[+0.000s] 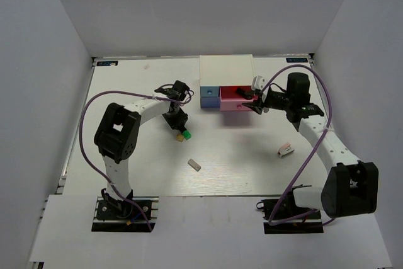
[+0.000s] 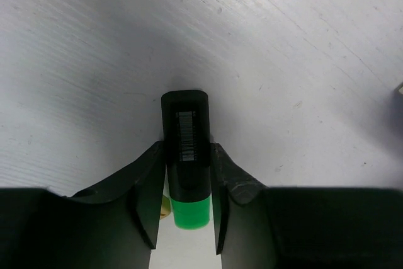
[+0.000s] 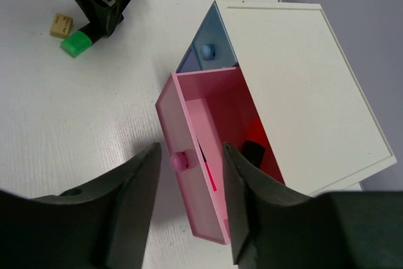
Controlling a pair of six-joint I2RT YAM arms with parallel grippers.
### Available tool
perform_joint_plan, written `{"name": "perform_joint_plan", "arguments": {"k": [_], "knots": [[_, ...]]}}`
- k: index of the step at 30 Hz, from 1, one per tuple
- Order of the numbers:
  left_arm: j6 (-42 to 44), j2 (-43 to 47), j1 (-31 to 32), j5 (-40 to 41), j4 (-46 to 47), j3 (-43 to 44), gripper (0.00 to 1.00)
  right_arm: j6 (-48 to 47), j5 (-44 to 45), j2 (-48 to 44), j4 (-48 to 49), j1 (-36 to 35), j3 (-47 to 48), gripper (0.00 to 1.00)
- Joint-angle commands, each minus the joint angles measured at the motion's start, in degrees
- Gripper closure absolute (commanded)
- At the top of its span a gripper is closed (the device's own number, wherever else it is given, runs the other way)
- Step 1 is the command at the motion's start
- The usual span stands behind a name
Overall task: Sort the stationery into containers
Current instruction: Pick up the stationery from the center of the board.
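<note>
Risk of arm collision is the main concern: the right gripper [image 3: 189, 150] sits at the open pastel-pink plastic drawer [image 3: 176, 124] of the white boxy drawer unit [image 3: 296, 80]. Any delivery by the left arm to that drawer would cross the same space. The right fingers stand spread on either side of the small round pink knob [image 3: 181, 162] without touching it, so this gripper is open. If the jaws close off-centre, the knob may slip, or the light unit may shift on the white table [image 1: 239, 155].

The left gripper [image 2: 187, 148] is closed on the short black highlighter marker with a green cap [image 2: 184, 108], both pads pressing the barrel. The cap lies just beside a small tan eraser block [image 3: 61, 24], and a careless lift may nudge it. The marker rests on the table.

The left arm reaches forward with the wrist turned down, left of the unit. The right arm reaches forward and inward toward the drawer front. An orange-red-capped black marker [image 3: 254, 133] lies inside the pink drawer. A second tan eraser block [image 1: 194, 164] and a pinkish-white item [image 1: 286, 150] lie loose on the table.
</note>
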State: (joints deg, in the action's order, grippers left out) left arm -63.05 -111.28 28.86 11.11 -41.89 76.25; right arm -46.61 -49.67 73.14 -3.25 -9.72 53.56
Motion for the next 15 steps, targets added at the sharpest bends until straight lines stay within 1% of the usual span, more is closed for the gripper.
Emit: {"name": "perform_joint_plan", "arguments": {"k": [1, 2, 3, 5, 6, 7, 8, 9, 10, 11, 12, 13, 14, 15], "knots": [[2.13, -0.07, -0.21, 0.66, -0.74, 0.04, 0.6, 3.36, -1.31, -1.86, 2.54, 0.49, -0.82, 0.49], [2.66, -0.07, -0.21, 0.05, -0.74, 0.04, 0.62, 3.54, -1.39, -1.86, 2.46, 0.57, -1.0, 0.49], [4.23, -0.07, -0.21, 0.05, -0.74, 0.04, 0.68, 3.98, -1.22, -2.13, 4.28, 0.66, -1.35, 0.49], [6.08, 0.63, -0.21, 0.05, -0.21, 0.56, 0.73, 4.42, -0.87, -2.56, 4.48, 0.58, -1.62, 0.47], [7.05, 1.33, 0.31, 0.05, 0.31, 1.18, 0.76, 5.21, -0.69, -2.48, 4.48, 0.66, -1.79, 0.46], [9.15, 1.86, 0.32, 0.05, 0.93, 1.18, 0.83, 6.08, -0.08, -2.65, 5.26, 0.92, -2.14, 0.42], [10.04, 3.08, 0.84, 0.05, 0.93, 2.14, 0.86, 7.4, 0.18, -2.83, 5.44, 1.01, -2.32, 0.17], [11.18, 4.05, 0.84, 0.05, 2.24, 2.67, 0.88, 8.89, 2.62, -3.18, 7.36, 1.1, -2.84, 0.1], [12.5, 4.93, 0.84, 0.57, 2.77, 3.55, 0.9, 10.91, 3.87, -3.36, 9.9, 1.36, -2.93, 0.1], [15.03, 5.98, 0.84, 0.58, 3.39, 3.56, 0.95, 16.49, 5.97, -3.45, 10.97, 1.54, -3.46, 0.1], [16.89, 7.99, 0.84, -0.99, 4.35, 4.43, 0.98, 17.94, 6.86, -3.53, 11.68, 1.72, -3.55, 0.1], [20.21, 9.06, 0.84, -1.01, 5.93, 5.31, 1.0, 19.26, 8.78, -3.45, 13.08, 1.89, -3.38, 0.1], [21.81, 10.2, 1.45, -0.22, 6.9, 5.31, 1.0, 22.5, 9.84, -3.45, 13.35, 2.24, -3.29, 0.1], [23.65, 11.6, 1.46, -1.09, 8.39, 5.31, 1.0, 23.05, 10.29, -3.27, 13.53, 2.42, -3.29, 0.1]]}}
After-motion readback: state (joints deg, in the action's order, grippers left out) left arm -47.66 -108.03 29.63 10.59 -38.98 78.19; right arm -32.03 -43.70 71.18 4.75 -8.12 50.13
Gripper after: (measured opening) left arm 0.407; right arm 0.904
